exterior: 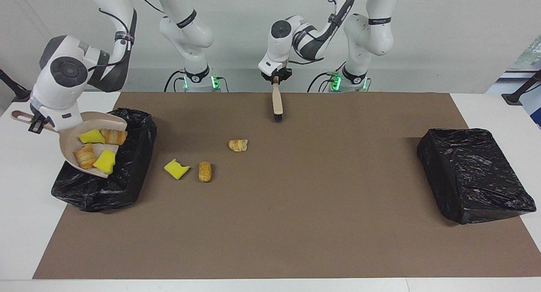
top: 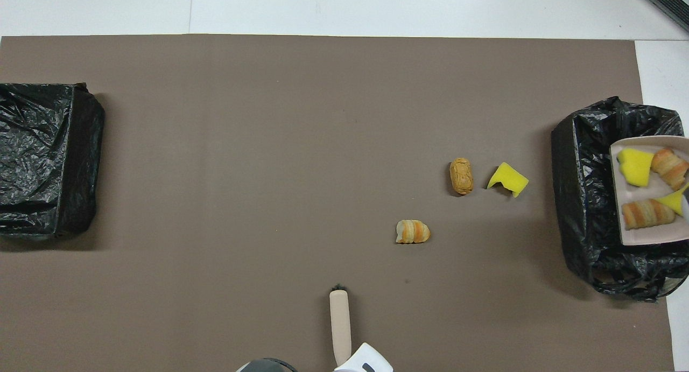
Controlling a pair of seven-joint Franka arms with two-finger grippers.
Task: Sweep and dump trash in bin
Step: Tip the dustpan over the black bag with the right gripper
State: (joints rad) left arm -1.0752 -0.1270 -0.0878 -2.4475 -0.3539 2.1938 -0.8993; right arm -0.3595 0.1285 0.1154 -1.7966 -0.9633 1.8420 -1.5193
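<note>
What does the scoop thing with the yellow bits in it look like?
The dustpan is beige, smooth like plastic, with a wide flat tray, raised walls and a thin handle. The right gripper holds that handle. It hangs tilted, open edge down, over the black-bagged bin at the right arm's end. Two yellow sponge chunks and two bread pieces lie in it.

Yellow sponge chunks [exterior: 176, 169], golden-brown striped bread pieces [exterior: 238, 145], beige dustpan [exterior: 69, 150], black bins [exterior: 473, 173], brown mat [exterior: 296, 207]

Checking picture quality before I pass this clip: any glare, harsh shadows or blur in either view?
Facing view: even light, soft shadow beside the far bin, sheen on the bin under the dustpan; nothing blurred. Overhead view: crinkled bag highlights, faint shadows under the scraps on the mat; dustpan cut off at the frame's edge.
</note>
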